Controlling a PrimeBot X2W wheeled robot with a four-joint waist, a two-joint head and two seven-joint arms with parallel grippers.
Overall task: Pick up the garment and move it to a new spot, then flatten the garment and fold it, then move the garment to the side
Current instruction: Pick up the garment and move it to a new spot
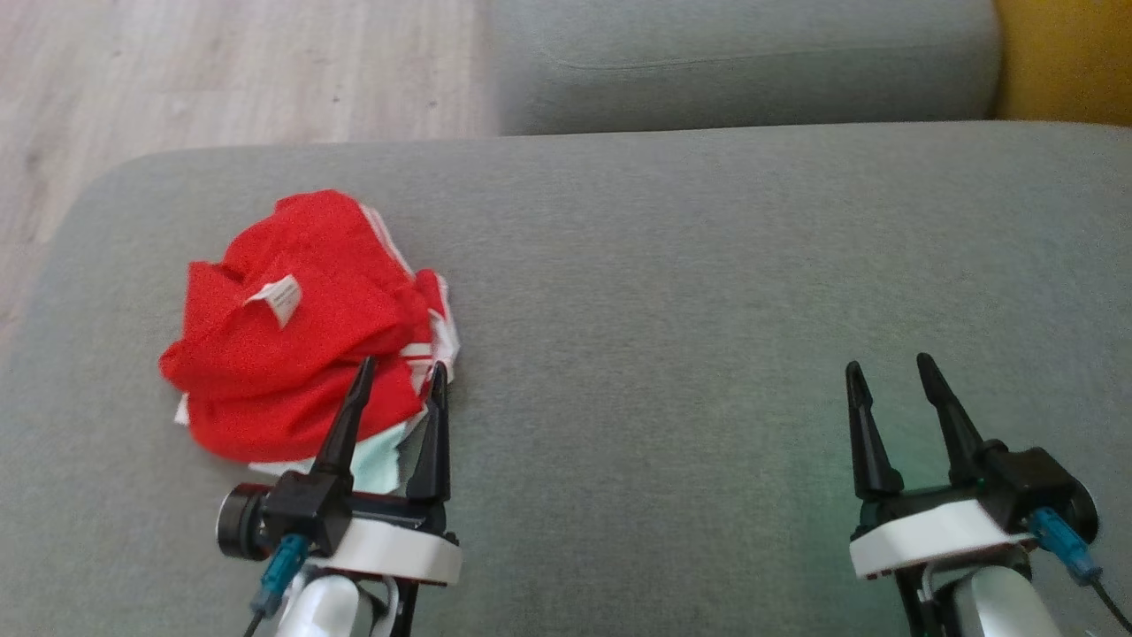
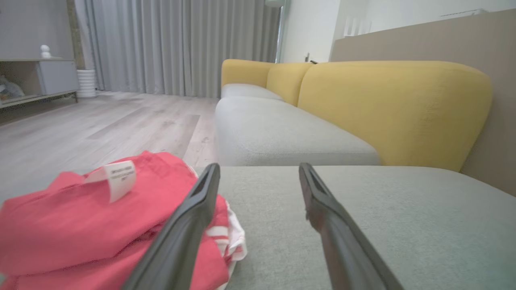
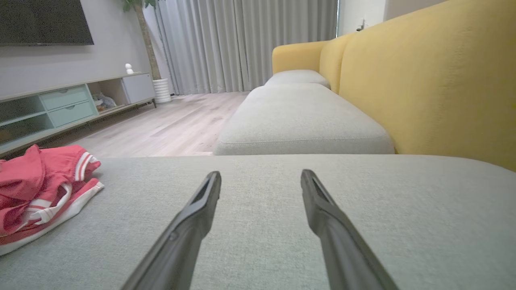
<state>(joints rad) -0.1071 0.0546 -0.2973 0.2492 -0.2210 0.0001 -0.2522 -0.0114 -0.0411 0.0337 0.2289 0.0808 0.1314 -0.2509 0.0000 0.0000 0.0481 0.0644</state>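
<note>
Garment [image 1: 265,363], red with white stripes, lies crumpled in a heap at the left of the head view, on the grey seat cushion [image 1: 690,292] and near its left edge. It looks like light, soft cloth, so I judge that it will sag and open when it is lifted, and that it will not slip much between the fingers. A good place to take hold seems to be the lower right side of the heap, where the striped hem shows, or the top fold beside the white label [image 1: 277,299]; a pinch through several layers may lift the whole heap at once. The left gripper [image 1: 402,363] is at the lower left of the frame, its two fingers spread apart and pointing up the frame over the right edge of the heap; whether the tips touch the cloth I cannot tell. The right gripper [image 1: 889,361] is at the lower right, also spread wide and holding nothing, over bare cushion and well apart from the heap.
</note>
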